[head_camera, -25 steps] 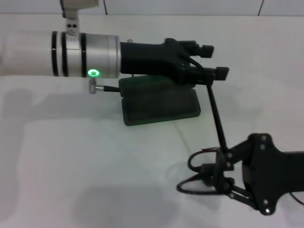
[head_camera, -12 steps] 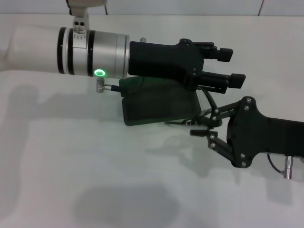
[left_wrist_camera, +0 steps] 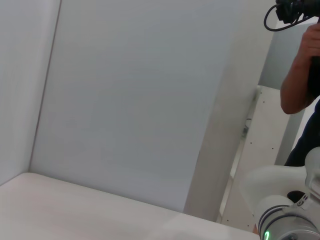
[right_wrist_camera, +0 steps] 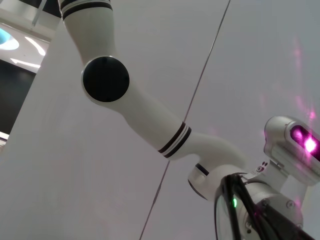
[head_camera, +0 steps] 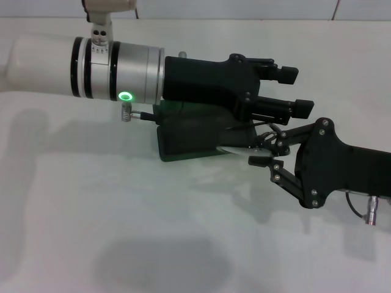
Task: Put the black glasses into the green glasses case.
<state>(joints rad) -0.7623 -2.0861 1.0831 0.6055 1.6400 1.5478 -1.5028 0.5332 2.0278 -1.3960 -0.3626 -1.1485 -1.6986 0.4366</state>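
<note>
Delivery was under way: right pincer (head_camera: 264, 154) clamped the black glasses (head_camera: 247, 146) at the green glasses case (head_camera: 183, 143) edge, left pincer (head_camera: 293, 91) open above; lowering them inside seemingly came next

In the head view the left end effector (head_camera: 293, 90) lies across the green glasses case (head_camera: 189, 140), hiding the far half and the hinge line. The black glasses (head_camera: 259, 141) show only as thin frame pieces and a pale lens sliver between the right end effector (head_camera: 264, 151) and the case's edge; their temple arms cannot be made out. The right arm runs off the picture's right edge. In the right wrist view, a dark curved rim (right_wrist_camera: 226, 207) is cut off at the bottom.
</note>
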